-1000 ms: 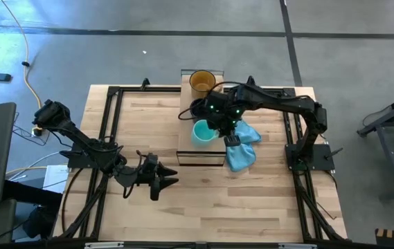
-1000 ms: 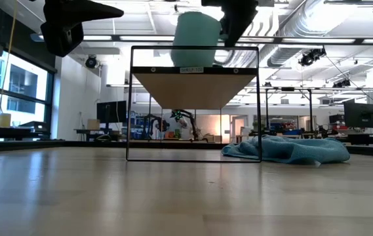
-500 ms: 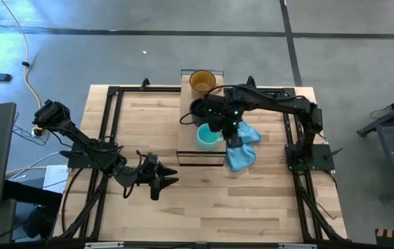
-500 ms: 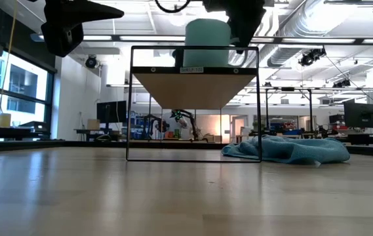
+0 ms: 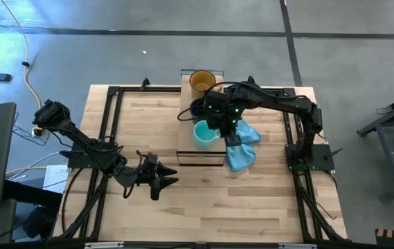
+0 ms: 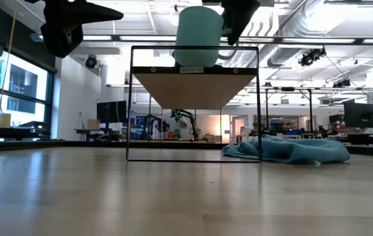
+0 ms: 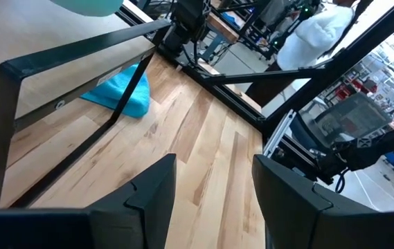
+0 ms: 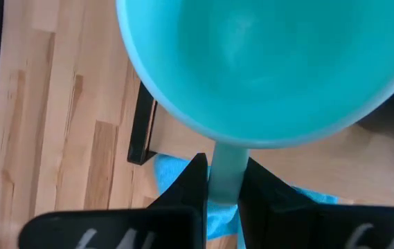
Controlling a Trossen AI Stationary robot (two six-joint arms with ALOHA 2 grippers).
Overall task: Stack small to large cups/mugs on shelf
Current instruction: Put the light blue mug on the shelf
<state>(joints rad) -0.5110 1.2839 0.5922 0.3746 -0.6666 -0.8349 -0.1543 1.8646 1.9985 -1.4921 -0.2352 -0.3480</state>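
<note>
Over the shelf (image 5: 186,142): right gripper (image 5: 223,129) pinches the teal mug (image 5: 203,133) by its handle, held aloft.
Placed: amber mug (image 5: 201,81), black mug (image 5: 198,108).
Left: teal one unplaced.
Left gripper (image 5: 160,181): open, empty, parked.

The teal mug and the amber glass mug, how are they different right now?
The teal mug is opaque and smaller; the amber-yellow glass mug is see-through and larger. The teal mug is gripped by its handle in the right claw, seemingly lifted clear of the light-wood shelf; the amber mug stands free at the shelf's far end. Both sit upright, mouths up.
</note>
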